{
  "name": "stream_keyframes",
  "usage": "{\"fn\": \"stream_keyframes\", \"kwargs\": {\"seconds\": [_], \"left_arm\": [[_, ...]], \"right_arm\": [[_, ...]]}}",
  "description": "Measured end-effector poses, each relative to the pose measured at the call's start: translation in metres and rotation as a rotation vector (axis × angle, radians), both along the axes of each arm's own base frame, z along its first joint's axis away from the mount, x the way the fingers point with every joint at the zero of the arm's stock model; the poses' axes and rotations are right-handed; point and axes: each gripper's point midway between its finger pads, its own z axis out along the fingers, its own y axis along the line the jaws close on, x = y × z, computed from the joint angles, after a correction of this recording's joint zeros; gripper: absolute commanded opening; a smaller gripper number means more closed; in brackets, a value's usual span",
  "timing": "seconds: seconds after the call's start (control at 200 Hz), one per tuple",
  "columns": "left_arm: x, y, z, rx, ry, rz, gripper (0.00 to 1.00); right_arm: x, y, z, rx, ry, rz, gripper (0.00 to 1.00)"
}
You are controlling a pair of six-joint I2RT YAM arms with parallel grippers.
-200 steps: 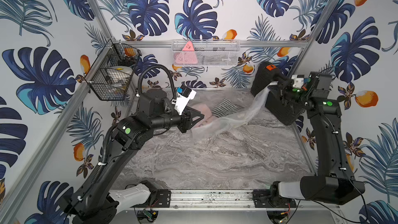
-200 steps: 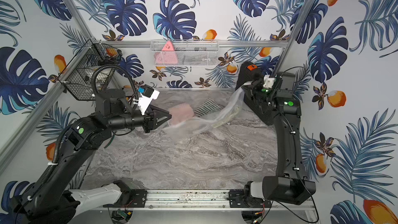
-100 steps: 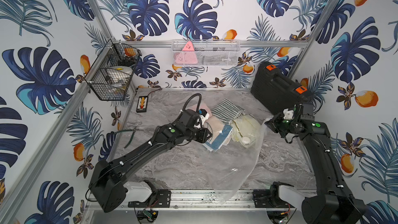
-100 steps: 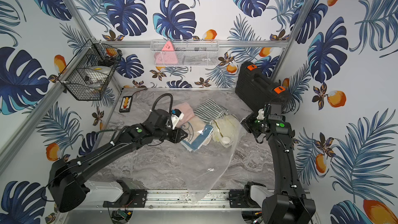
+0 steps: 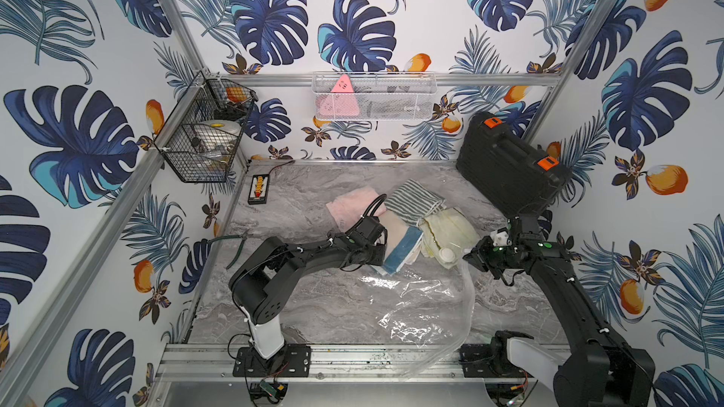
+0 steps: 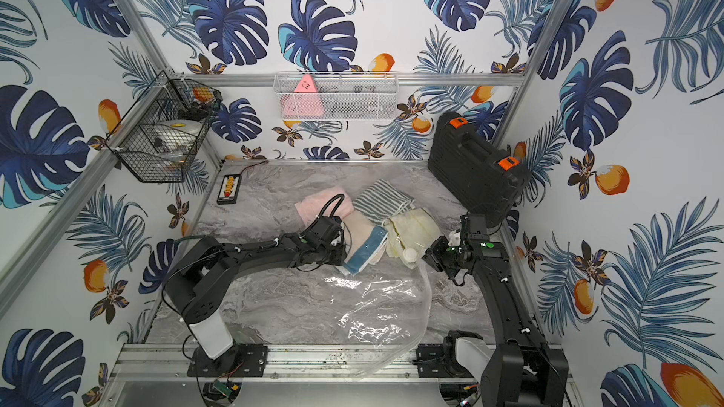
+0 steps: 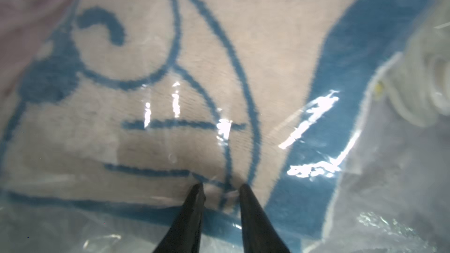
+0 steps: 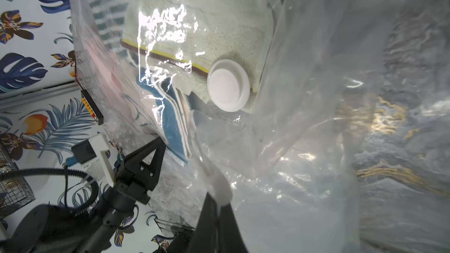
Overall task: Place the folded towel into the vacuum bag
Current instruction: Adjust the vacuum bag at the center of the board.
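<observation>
Both jaws differ: we see the right gripper (image 8: 220, 203) pressed together on a fold of the bag (image 5: 423, 307), while the left gripper (image 7: 220, 187) has its 2 fingers (image 7: 194, 205) a little apart, tips against the towel (image 7: 194, 93). Whether those fingers pinch the towel's edge or only rest on it through the film, we cannot tell.

In both top views the towel (image 5: 403, 244) lies mid-table, beige with a blue border, just beside the left gripper (image 5: 378, 254). From the left wrist we see glossy film over its woven blue line drawing (curves and short bars, nothing we can read as letters), so it appears to sit inside the bag; how far in we cannot tell.

The bag's clear sheet spreads from the towels toward the front rail (image 5: 352, 358) and hangs over it. Its white valve (image 8: 229, 85) rests on a cream towel (image 5: 450, 229) with a yellow and brown stripe. Touching that pile are a striped towel (image 5: 413, 199) and a pink towel (image 5: 352, 203).

The right gripper (image 5: 476, 258) sits just beside the valve (image 5: 446, 255). A black case (image 5: 505, 162) leans in the far corner, with 2 orange latches. We find no readable brand or label anywhere.
</observation>
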Motion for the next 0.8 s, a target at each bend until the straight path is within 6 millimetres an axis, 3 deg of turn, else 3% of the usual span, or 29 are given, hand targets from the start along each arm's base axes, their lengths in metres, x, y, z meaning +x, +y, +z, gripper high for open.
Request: {"fn": "stream_keyframes", "kwargs": {"seconds": [0.13, 0.285, 0.43, 0.52, 0.6, 0.661, 0.731, 0.801], "left_arm": [[0.032, 0.021, 0.0, 0.016, -0.028, 0.09, 0.33], [0.072, 0.068, 0.002, 0.072, -0.042, 0.229, 0.34], [0.093, 0.108, 0.009, 0.119, -0.038, 0.316, 0.37], [0.094, 0.117, 0.024, 0.149, -0.054, 0.312, 0.39], [0.084, 0.109, 0.05, 0.151, -0.083, 0.262, 0.4], [0.069, 0.088, 0.077, 0.154, -0.131, 0.183, 0.42], [0.037, 0.034, 0.11, 0.106, -0.195, -0.009, 0.47], [-0.016, -0.026, 0.14, -0.001, -0.243, -0.252, 0.57]], "right_arm": [[-0.005, 0.033, -0.012, 0.032, 0.011, 0.07, 0.0], [-0.008, 0.072, -0.036, 0.071, 0.052, 0.123, 0.0], [0.009, 0.081, -0.052, 0.072, 0.062, 0.109, 0.0], [0.017, 0.084, -0.046, 0.073, 0.034, 0.12, 0.05], [0.018, 0.086, -0.033, 0.079, -0.013, 0.148, 0.1], [0.013, 0.085, -0.019, 0.08, -0.043, 0.169, 0.11], [0.006, 0.083, -0.001, 0.081, -0.086, 0.181, 0.12], [-0.004, 0.079, 0.011, 0.081, -0.108, 0.18, 0.11]]}}
